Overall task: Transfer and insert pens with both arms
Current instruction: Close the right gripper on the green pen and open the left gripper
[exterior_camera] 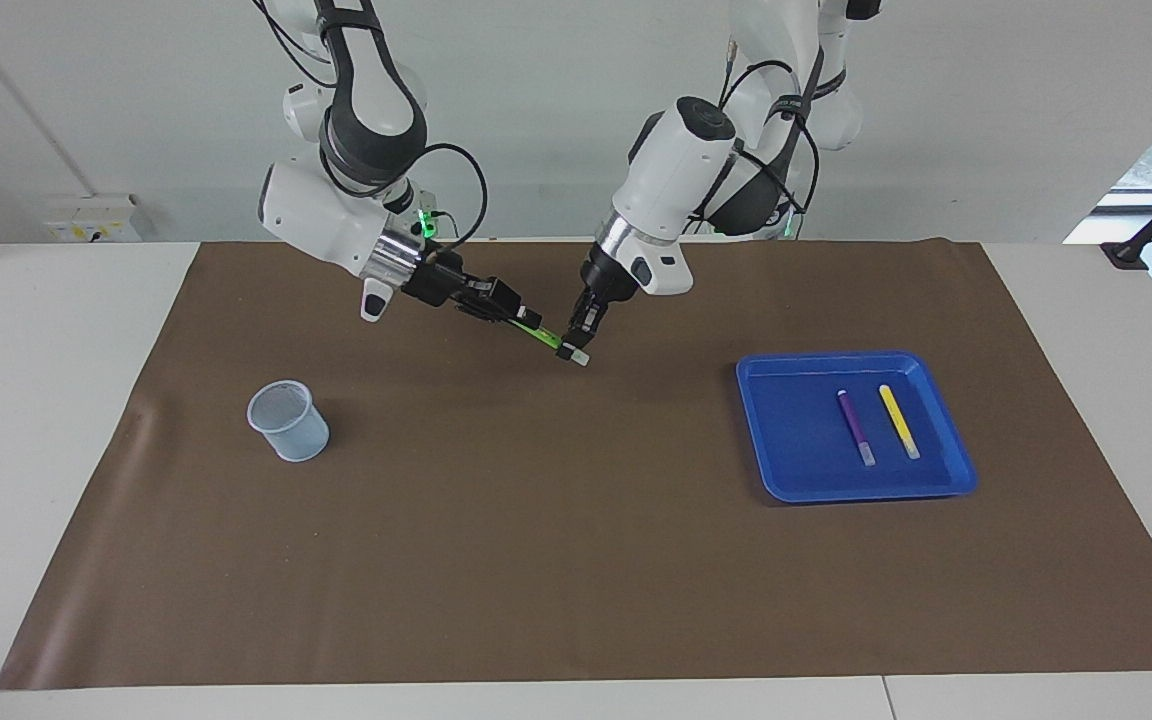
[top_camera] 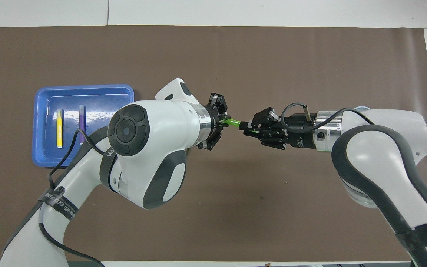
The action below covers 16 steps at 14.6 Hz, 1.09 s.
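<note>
I log a mat [exterior_camera: 576, 560] covering the table [exterior_camera: 46, 420]. A tray [exterior_camera: 796, 440] sits toward the left arm's end, with two pens [exterior_camera: 856, 428] [exterior_camera: 899, 421] side by side in it, apart. A cup [exterior_camera: 288, 421] stands upright toward the right arm's end. Between them, above the mat's middle, both grippers [exterior_camera: 577, 338] [exterior_camera: 521, 318] meet at a third pen [exterior_camera: 543, 337].

Facing camera sat high across the table, looking toward the robots. Overhead camera hung above the robots' end, looking steeply down, closer in. Both covered the brown mat [exterior_camera: 576, 560] and tray [exterior_camera: 786, 480].
</note>
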Motion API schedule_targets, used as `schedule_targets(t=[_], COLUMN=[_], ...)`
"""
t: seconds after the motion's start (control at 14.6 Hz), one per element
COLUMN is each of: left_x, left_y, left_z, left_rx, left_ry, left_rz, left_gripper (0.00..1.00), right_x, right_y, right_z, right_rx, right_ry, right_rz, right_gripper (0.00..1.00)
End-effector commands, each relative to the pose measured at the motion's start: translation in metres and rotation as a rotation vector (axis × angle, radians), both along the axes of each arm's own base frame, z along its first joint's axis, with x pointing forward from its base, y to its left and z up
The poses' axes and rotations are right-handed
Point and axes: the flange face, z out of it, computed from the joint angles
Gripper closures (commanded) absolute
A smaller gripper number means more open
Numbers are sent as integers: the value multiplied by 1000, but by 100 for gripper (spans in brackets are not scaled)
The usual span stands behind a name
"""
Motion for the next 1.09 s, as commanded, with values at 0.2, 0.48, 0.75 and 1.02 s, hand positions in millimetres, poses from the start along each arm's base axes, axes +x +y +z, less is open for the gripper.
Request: schedule_targets(t=[0.2,0.48,0.75,1.02], left_x=[-2,17,42,52], left_y=[-4,22,76,151], left_z=[-6,-7,-13,-40], left_rx=[16,67,144,233], left_ry=[-17,-94,-135,-217], left_rz=[-59,-219,-437,-780], left_gripper=[1,0,0,0], right_x=[4,33,71,82], right_y=[2,-35,-105,-165], right_z=[8,38,84,93], right_rx=[5,-175,-456,-767], right_ry=[-10,-57,-123,-251], right_rz=[20,212,500,909], right_gripper=[100,100,100,100])
